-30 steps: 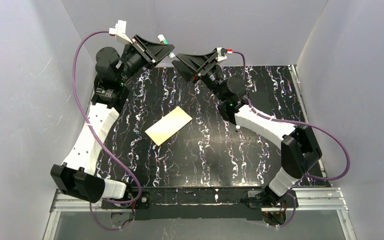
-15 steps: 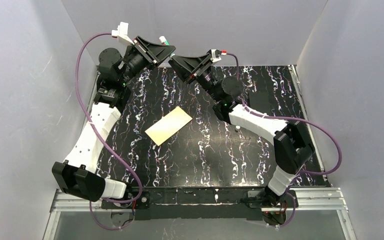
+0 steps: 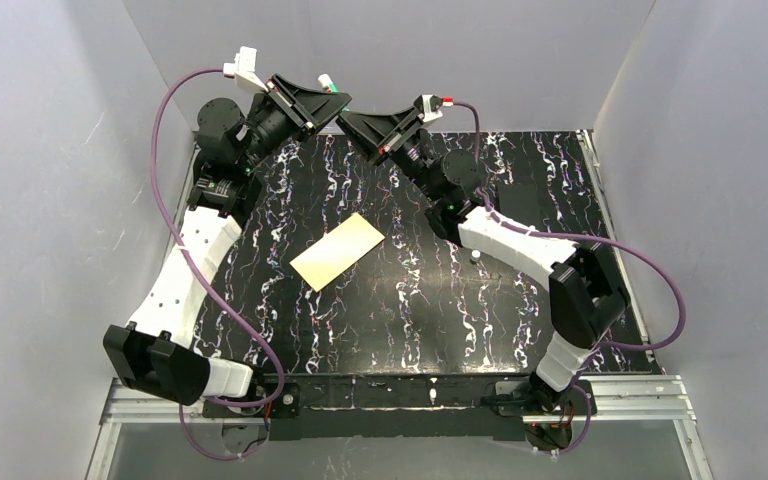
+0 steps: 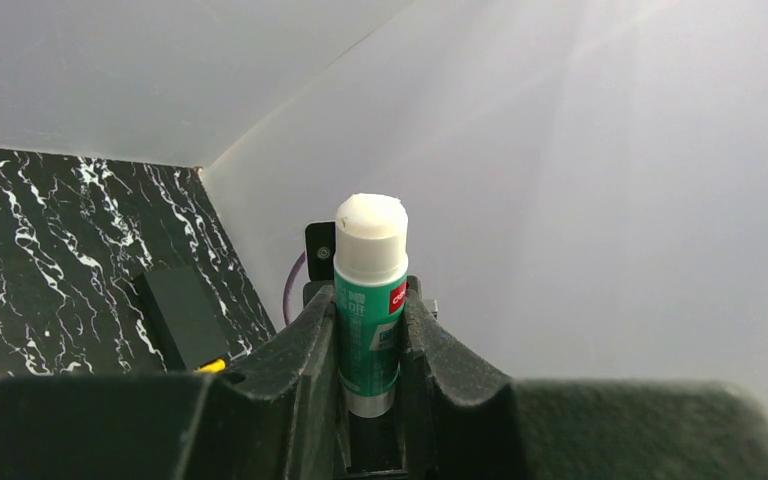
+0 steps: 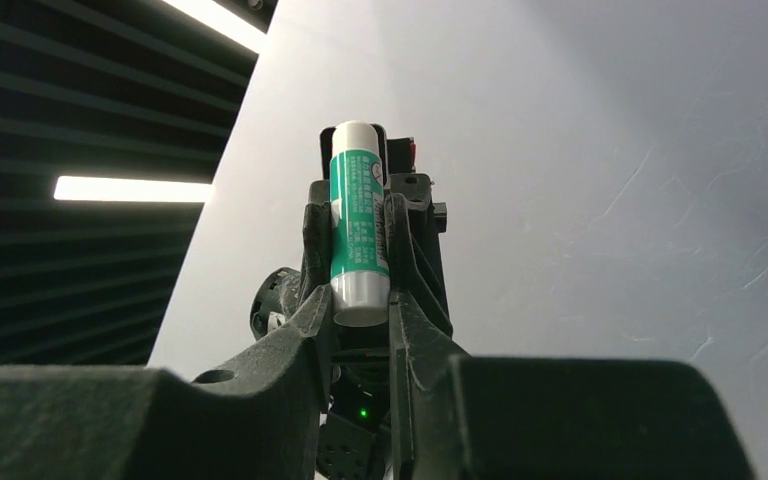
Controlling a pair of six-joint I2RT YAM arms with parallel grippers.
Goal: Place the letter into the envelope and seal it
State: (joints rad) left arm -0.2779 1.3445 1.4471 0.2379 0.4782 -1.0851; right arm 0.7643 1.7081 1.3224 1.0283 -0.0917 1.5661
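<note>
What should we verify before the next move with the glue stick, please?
1. The glue stick is clamped in the left tool: ok.
2. The right tool is gripping the glue stick: ok.
3. The envelope lies flat with nothing on it: ok.
4. The letter is inside the envelope: cannot tell; no loose sheet shows.
5. The envelope is open for gluing: cannot tell.

glue stick (image 5: pixel 358 225) faces the right hand (image 3: pixel 346 119); open table (image 3: pixel 440 300) around envelope (image 3: pixel 338 251).
</note>
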